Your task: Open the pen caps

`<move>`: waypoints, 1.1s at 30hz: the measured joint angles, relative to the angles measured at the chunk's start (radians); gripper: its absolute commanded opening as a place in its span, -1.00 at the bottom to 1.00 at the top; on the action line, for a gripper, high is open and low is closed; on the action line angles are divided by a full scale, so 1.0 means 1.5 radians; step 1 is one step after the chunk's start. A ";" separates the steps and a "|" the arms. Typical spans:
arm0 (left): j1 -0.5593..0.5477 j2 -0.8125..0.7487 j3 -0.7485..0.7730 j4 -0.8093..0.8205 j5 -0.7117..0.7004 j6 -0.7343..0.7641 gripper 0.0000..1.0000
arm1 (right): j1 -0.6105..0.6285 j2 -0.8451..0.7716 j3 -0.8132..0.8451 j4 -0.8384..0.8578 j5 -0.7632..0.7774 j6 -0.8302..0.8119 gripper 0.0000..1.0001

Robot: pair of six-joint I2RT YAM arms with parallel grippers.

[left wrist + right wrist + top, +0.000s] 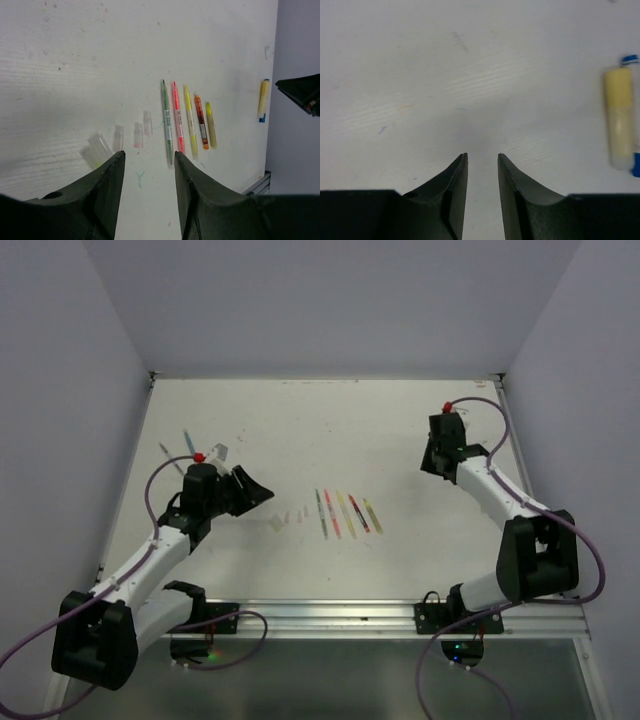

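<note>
Several thin pens (178, 120) lie side by side: green, pink, yellow, red-orange and olive. They also show in the top view (345, 512). Several clear, faintly tinted pen caps (138, 135) lie loose on the table to their left, as in the top view (287, 517). My left gripper (149, 156) is open and empty, hovering near the caps and pens; it also shows in the top view (260, 492). My right gripper (482, 156) is open and empty over bare table at the far right (430, 462). A short pale yellow pen with blue ends (620, 120) lies to its right.
A blue pen (190, 443) and a grey stick (165, 453) lie at the back left behind my left arm. The short yellow pen also shows in the left wrist view (263, 99). The white table (330, 420) has walls on three sides.
</note>
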 measured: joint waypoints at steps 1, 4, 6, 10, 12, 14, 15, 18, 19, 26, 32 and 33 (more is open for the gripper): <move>0.000 -0.004 0.000 0.001 0.008 0.000 -0.04 | -0.027 0.002 0.007 -0.008 0.028 0.003 -0.28; 0.000 -0.005 0.002 0.003 0.028 -0.001 -0.03 | -0.085 0.012 0.020 -0.029 0.089 0.008 -0.19; -0.001 -0.001 0.006 0.003 0.039 -0.001 0.01 | -0.116 0.025 0.020 -0.035 0.105 0.007 -0.19; -0.011 0.005 0.011 0.007 0.050 -0.007 0.04 | -0.172 0.055 0.012 -0.031 0.101 -0.003 -0.18; -0.018 0.005 0.011 0.014 0.052 -0.010 0.05 | -0.195 0.063 0.009 -0.032 0.099 -0.007 0.00; -0.023 0.006 0.011 0.025 0.053 -0.011 0.04 | -0.218 0.066 0.009 -0.030 0.095 -0.013 0.00; -0.026 0.008 0.011 0.032 0.054 -0.012 0.04 | -0.228 0.066 0.009 -0.029 0.090 -0.015 0.00; -0.032 0.017 0.011 0.051 0.057 -0.014 0.04 | -0.253 0.067 0.009 -0.026 0.073 -0.019 0.00; -0.034 0.022 0.011 0.056 0.058 -0.017 0.04 | -0.259 0.067 0.010 -0.025 0.069 -0.021 0.00; -0.047 0.049 0.011 0.081 0.065 -0.029 0.04 | -0.282 0.095 0.010 -0.007 0.044 -0.023 -0.01; -0.056 0.049 0.011 0.093 0.068 -0.030 0.06 | -0.283 0.119 0.010 -0.003 0.041 -0.023 0.00; -0.056 0.049 0.011 0.094 0.068 -0.029 0.06 | -0.284 0.119 0.010 0.000 0.041 -0.023 0.00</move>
